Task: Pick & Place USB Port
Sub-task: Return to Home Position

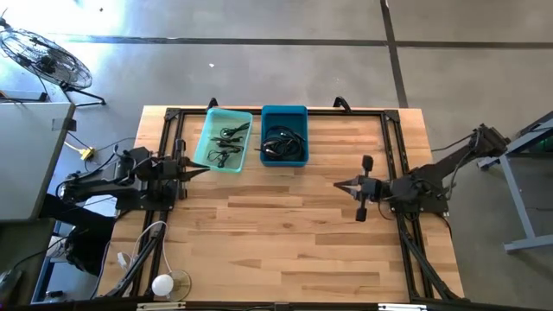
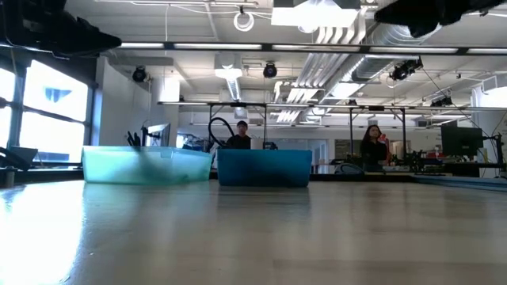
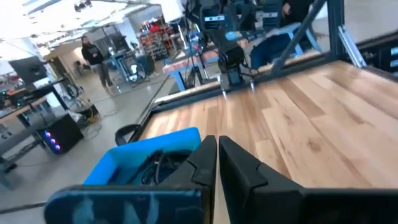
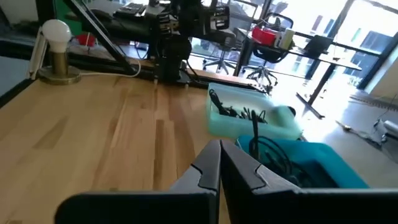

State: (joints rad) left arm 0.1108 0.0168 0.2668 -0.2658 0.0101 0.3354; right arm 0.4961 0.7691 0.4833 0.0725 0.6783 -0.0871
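Sorting looks done: USB cables (image 1: pixel 229 138) lie in the green bin (image 1: pixel 207 138) at eleven o'clock, beside the blue bin (image 1: pixel 284 111) at twelve, so left gripper (image 1: pixel 200 169) at nine and right gripper (image 1: pixel 341 184) at three rest clenched, empty.

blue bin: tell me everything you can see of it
The deep blue rectangular plastic bin sits upright and open-topped on the light wooden table, by its far edge, near the middle. A tangle of black cables lies inside. A pale green plastic bin stands beside it on the left arm's side, slightly apart and skewed. Nothing else touches it.
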